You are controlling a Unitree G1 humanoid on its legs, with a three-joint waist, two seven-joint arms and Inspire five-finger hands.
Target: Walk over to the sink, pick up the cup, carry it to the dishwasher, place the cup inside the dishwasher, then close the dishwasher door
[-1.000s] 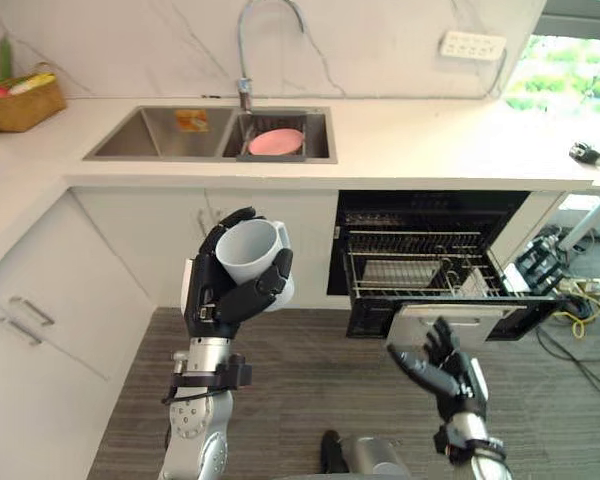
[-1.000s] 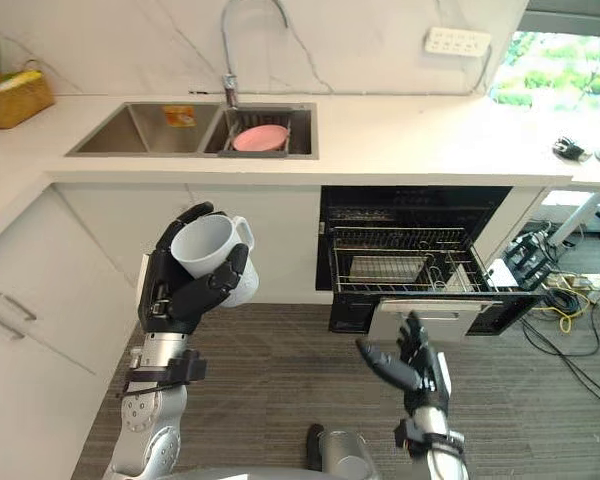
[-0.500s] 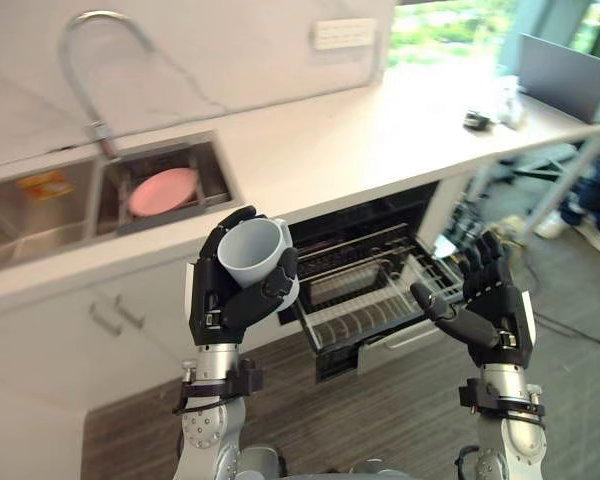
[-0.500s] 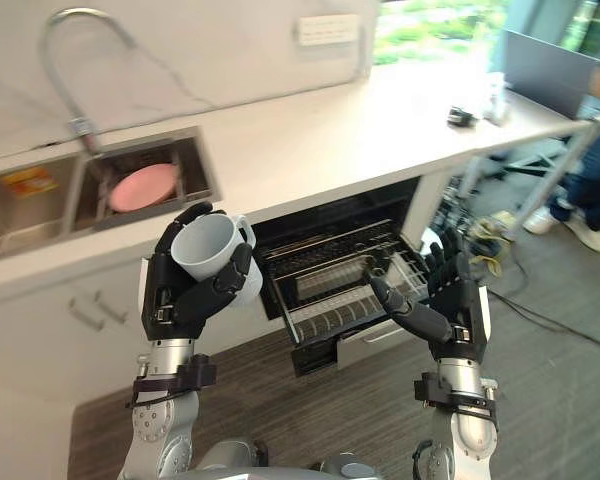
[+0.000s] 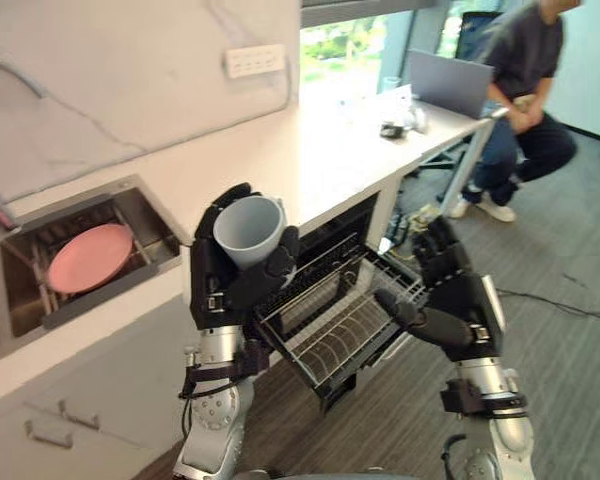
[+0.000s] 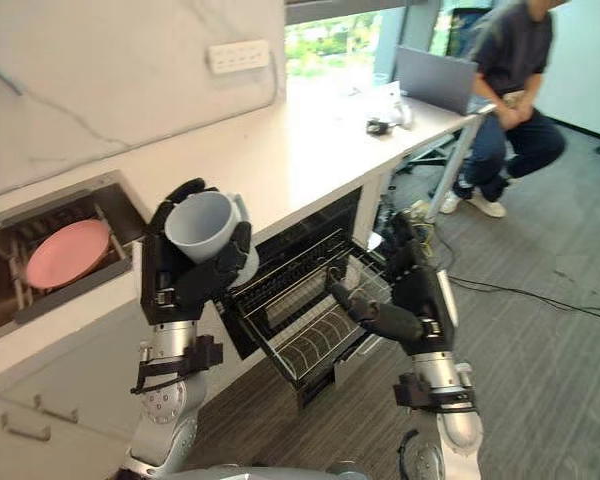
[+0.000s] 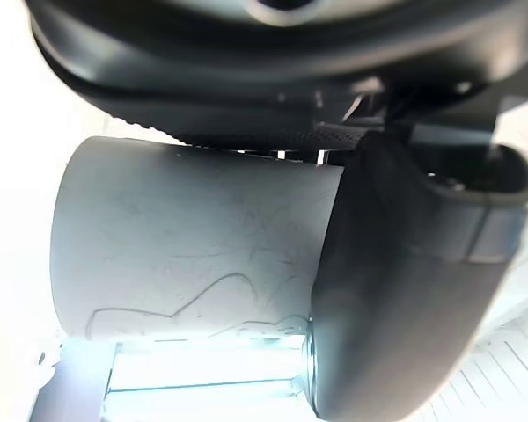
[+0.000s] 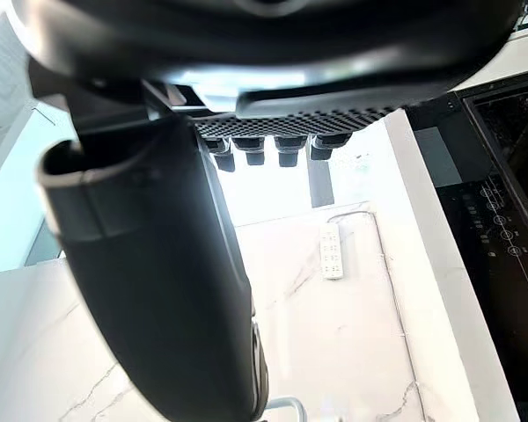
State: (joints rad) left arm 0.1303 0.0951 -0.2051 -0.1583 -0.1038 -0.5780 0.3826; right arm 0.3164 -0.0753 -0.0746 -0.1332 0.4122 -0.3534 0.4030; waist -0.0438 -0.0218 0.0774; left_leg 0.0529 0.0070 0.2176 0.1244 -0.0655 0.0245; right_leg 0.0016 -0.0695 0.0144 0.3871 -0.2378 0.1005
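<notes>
Left wrist view brings the cup (image 7: 194,255) up close: its pale, faintly scratched wall lies against the palm, with the thumb (image 7: 396,290) curled across it. The eye views add what that close look leaves out. The cup's mouth is open upward and tipped a little toward the robot, its long axis is near upright, and its handle sits on the robot's right side. The left hand (image 5: 230,290) holds it raised in front of the surface (image 5: 310,150), fingers wrapped round its body. The right hand (image 5: 450,300) hangs with its fingers (image 8: 264,149) straight and spread, holding nothing, in front of the pulled-out wire rack (image 5: 345,320) of the open dishwasher (image 5: 325,250). Farther left a pink plate (image 5: 88,258) lies in the sink (image 5: 140,215). Beyond, a wall socket (image 5: 255,60) and a laptop (image 5: 448,82) show, and a person (image 5: 520,70) sits at the far end.
</notes>
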